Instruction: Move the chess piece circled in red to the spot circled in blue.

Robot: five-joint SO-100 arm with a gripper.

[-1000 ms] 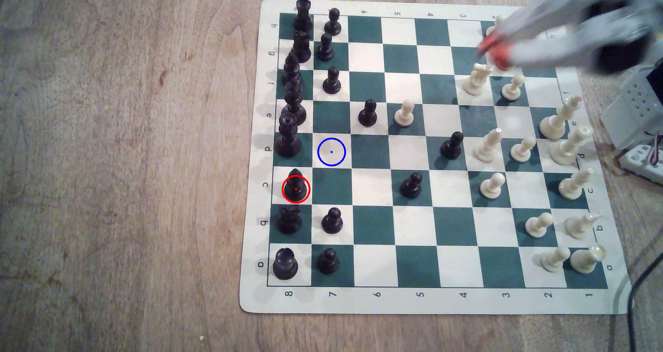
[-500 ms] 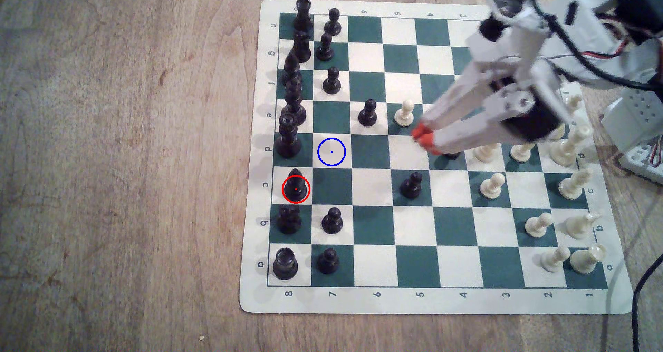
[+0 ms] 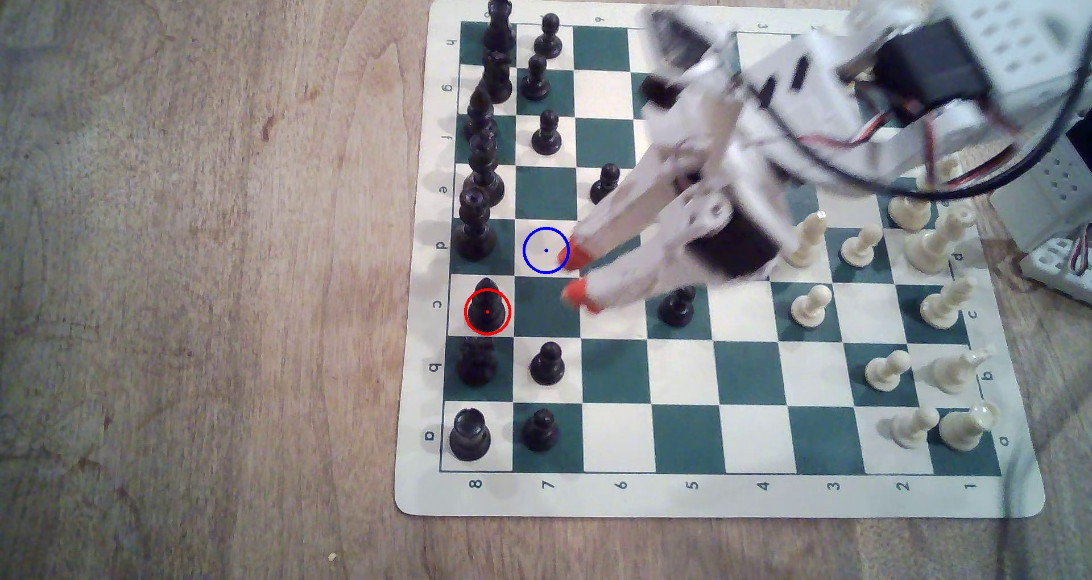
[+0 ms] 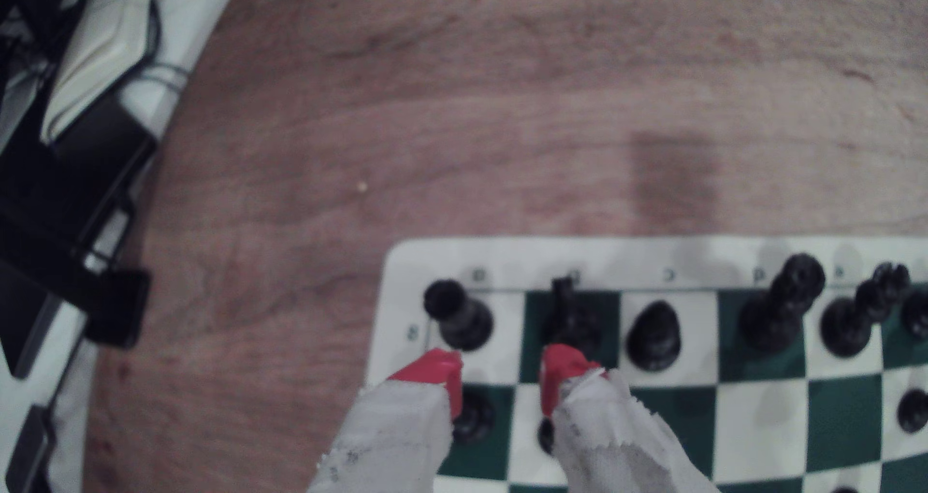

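1. The gripper (image 3: 572, 274) hangs over the chess mat (image 3: 709, 497) with its two red-tipped fingers (image 3: 576, 256) spread apart and nothing between them; the jaws stand open.
2. In the exterior view, one red tip overlaps the edge of the blue ring, and the other sits over the dark green square next to it, toward the exterior view's bottom.
3. The black bishop (image 3: 486, 307), ringed in red, stands upright on its cream square at the mat's edge file, beyond the fingertips toward the exterior view's left and a little lower, clear of both fingers.
4. The blue-ringed square (image 3: 545, 250) lies bare just ahead of the upper fingertip, diagonally adjacent to the bishop's square.
5. In the wrist view, the gripper (image 4: 501, 372) shows a clear gap between its tips, and the black bishop (image 4: 654, 335) stands ahead of them and off to one side, outside the gap.
6. Straight ahead of the gap in the wrist view stand a black rook (image 4: 458, 317) and a black knight (image 4: 572, 317).
7. A black pawn (image 3: 676, 308) stands beside the gripper's lower finger in the exterior view, partly covered by the arm (image 3: 738, 161).
8. The arm is motion-blurred in the exterior view, and its fingertips are well above the mat.
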